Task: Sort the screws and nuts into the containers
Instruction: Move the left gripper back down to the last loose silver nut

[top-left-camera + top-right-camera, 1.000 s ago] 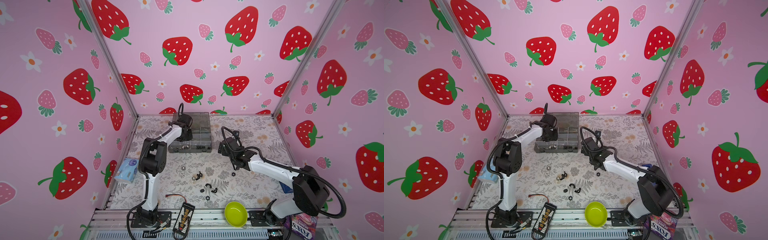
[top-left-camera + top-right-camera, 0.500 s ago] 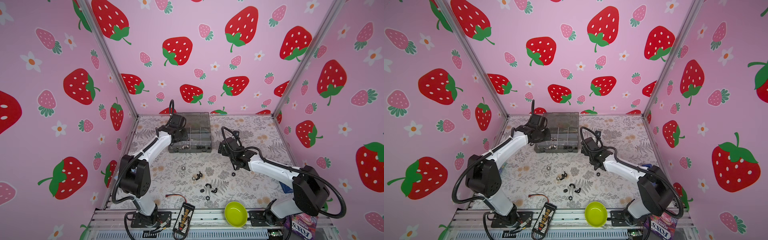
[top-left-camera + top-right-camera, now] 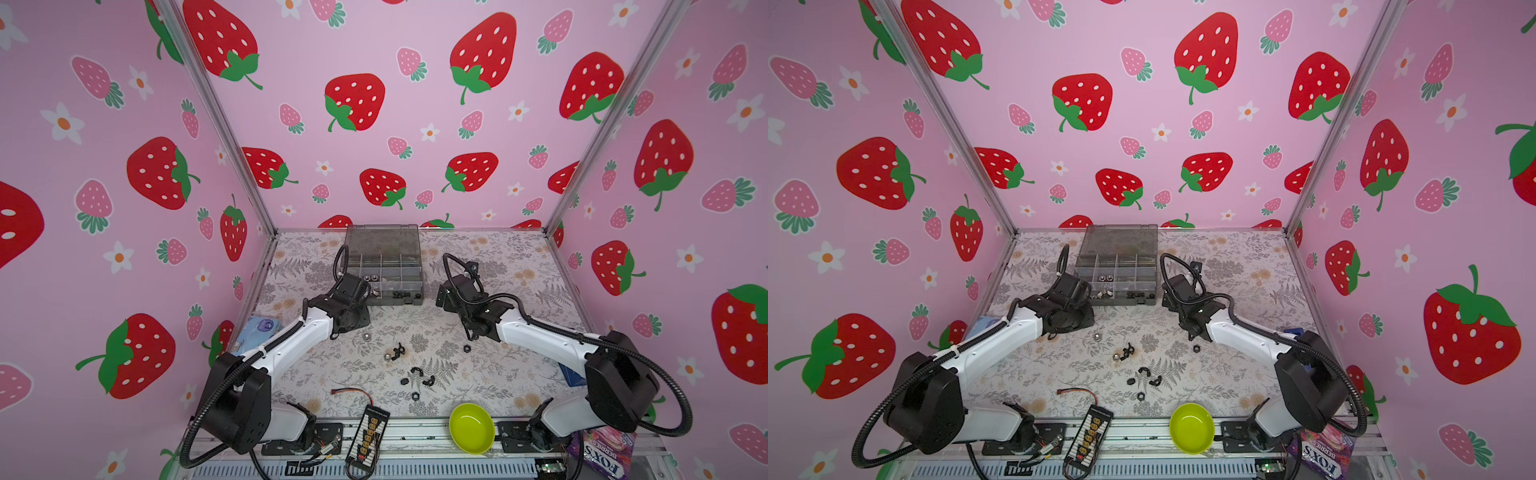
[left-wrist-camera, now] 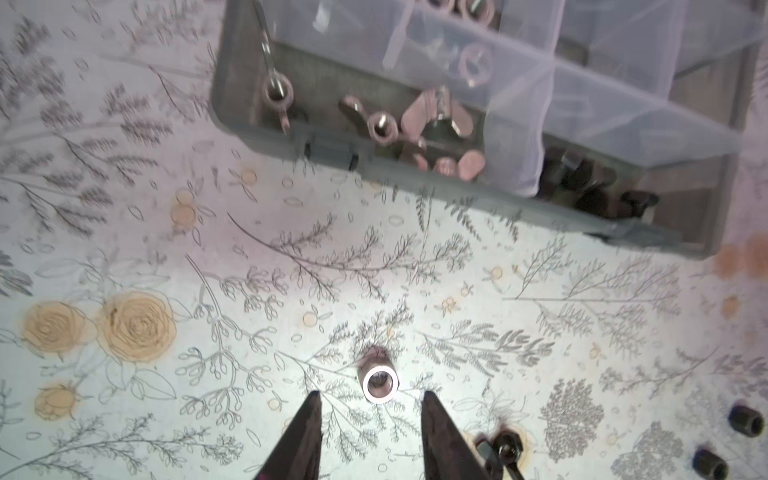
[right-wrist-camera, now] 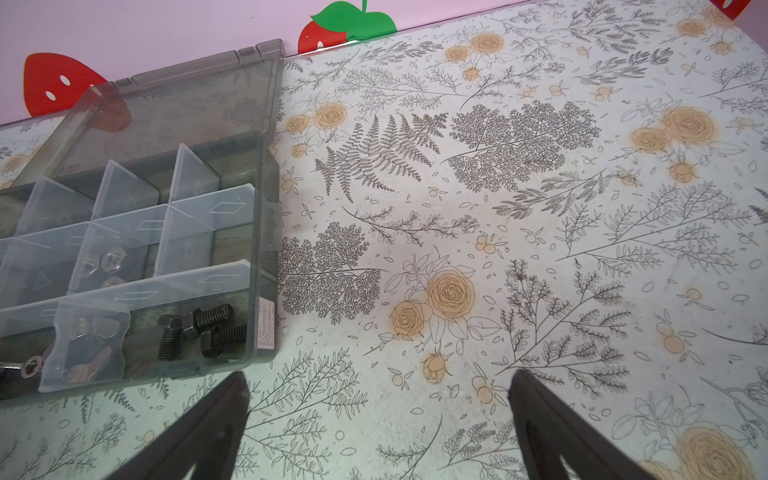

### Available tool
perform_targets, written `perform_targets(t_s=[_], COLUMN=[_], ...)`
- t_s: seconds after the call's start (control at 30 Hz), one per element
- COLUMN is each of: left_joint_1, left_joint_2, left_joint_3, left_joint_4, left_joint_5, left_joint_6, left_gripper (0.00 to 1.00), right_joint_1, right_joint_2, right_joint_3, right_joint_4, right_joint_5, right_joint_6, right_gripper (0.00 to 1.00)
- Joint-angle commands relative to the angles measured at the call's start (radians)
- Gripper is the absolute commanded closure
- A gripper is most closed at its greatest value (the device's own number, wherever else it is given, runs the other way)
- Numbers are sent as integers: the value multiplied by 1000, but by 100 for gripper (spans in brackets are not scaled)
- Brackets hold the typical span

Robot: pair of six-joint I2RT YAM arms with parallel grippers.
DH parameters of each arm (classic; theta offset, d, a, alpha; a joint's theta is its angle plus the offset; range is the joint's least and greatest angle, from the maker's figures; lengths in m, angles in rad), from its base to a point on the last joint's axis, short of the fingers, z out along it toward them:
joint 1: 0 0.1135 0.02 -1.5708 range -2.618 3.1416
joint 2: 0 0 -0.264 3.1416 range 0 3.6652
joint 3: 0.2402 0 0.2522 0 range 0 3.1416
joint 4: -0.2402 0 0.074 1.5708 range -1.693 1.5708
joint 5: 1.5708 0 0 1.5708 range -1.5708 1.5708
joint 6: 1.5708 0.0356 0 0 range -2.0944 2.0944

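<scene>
Silver and round, one nut lies on the floral tabletop just ahead of the left hand — jaws part open, holding nothing, set either side of it, likely for a pick. The right hand hangs spread wide and empty beside the organizer box, where screws fill a corner compartment and winged nuts another. Black nuts lie scattered on the tabletop — a black nut lies near the right hand. Green bowl and wire sit well clear.
</scene>
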Motion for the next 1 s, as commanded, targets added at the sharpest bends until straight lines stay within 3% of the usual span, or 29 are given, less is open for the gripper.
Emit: perform_targets(t_s=[0.0,0.97], left_joint_1=[-37,-63], left_joint_2=[5,267], left_joint_3=[-31,3], left_joint_4=[-2,71], left_joint_5=[-11,41], left_joint_6=[-75,-54], left_gripper=[58,59], right_joint_1=[-3,-3], right_joint_2=[14,23], right_joint_3=[-2,17], right_joint_4=[1,-1], right_joint_5=[0,-8], right_joint_6=[16,5], right_gripper=[0,0])
